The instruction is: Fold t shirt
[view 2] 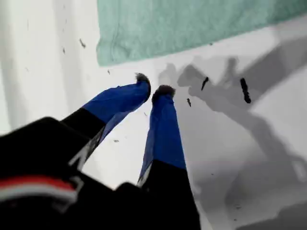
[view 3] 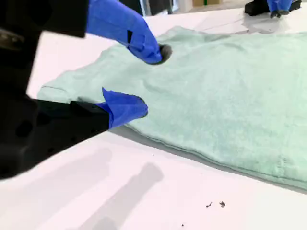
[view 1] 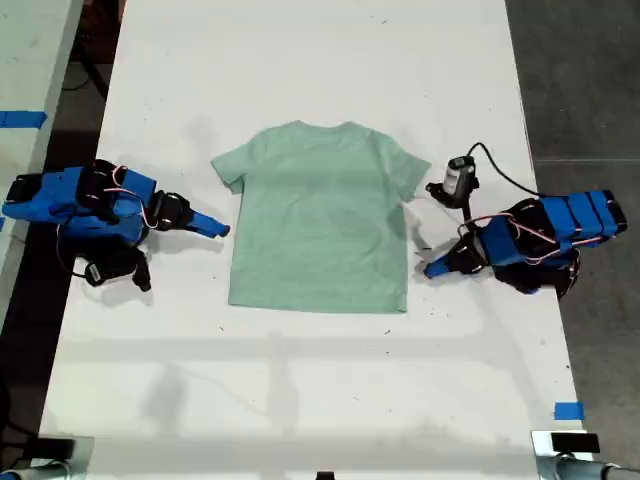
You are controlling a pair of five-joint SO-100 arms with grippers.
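Spread wide stood the jaws of my second gripper. One blue finger hung over the cloth and the other was low at the cloth's edge, and nothing was held between them. Just past these fingers lay the t shirt, pale mint green, flat on the white table. One sleeve was near the gripper and the hem ran away to the side. At the far side of the shirt a piece of the other blue arm showed.

Nearly pressed together were the jaws of my first gripper. Only a thin gap was between the dark tips, and they held nothing. They were over bare table, near one hem corner of the t shirt but not touching it.

In the exterior view the t shirt lay flat in the middle of the table, neck toward the top. My second gripper was at the exterior view's left, just beside the shirt's side edge. My first gripper was at the exterior view's right, near the shirt's lower part.
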